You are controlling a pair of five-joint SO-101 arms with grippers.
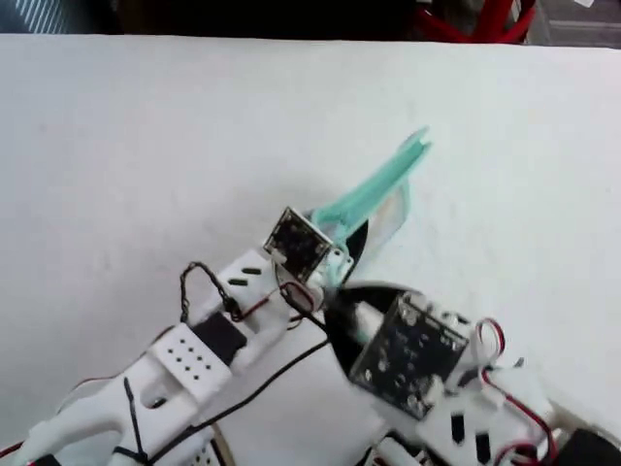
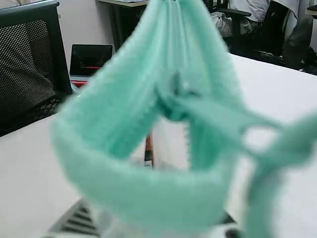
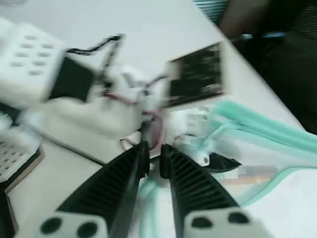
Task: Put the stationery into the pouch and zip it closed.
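The mint-green pouch [image 1: 374, 194] is held off the white table, slanting up and away from both arms. My left gripper [image 1: 340, 257] is shut on its near end. Seen up close, the pouch [image 2: 124, 124] has its mouth gaping, with the zipper slider [image 2: 173, 94] partway along and a thin orange-brown pencil [image 2: 147, 148] inside. A mint pull strap [image 2: 257, 141] stretches sideways from the slider. My right gripper [image 3: 154, 157], with black fingers, is slightly open just beside the left one, mint strap showing between its fingers; in the high view the right gripper [image 1: 335, 309] sits right under the pouch's near end.
The white table [image 1: 146, 146] stretches wide around the arms. Black and red cables [image 1: 204, 282] loop off the left arm near the grippers. Chairs and a dark screen [image 2: 89, 59] stand beyond the table's edge.
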